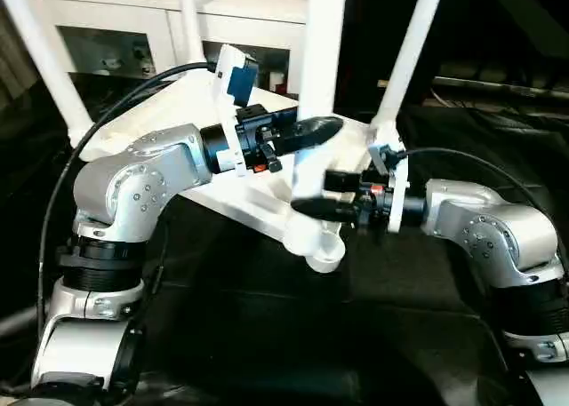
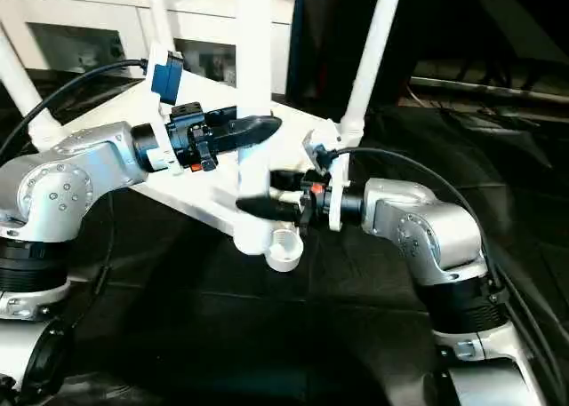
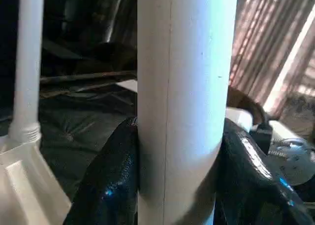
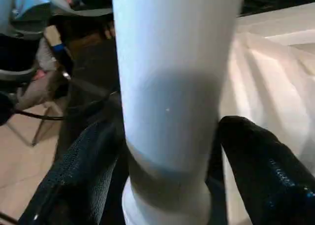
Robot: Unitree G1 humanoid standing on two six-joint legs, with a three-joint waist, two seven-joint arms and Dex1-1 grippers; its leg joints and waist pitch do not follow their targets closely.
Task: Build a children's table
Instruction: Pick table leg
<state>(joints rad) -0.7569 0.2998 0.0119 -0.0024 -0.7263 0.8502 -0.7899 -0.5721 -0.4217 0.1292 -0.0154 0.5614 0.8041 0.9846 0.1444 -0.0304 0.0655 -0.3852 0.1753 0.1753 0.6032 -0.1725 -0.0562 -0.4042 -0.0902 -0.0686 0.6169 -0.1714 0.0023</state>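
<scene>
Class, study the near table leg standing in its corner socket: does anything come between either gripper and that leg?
Nothing visible does. The left gripper is closed directly on the near leg, and the right gripper straddles it lower down, just above the corner socket.

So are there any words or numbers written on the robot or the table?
None can be read. The white leg, the tabletop, the left gripper and the right gripper carry no writing that shows. The cabinet behind shows none either.
</scene>
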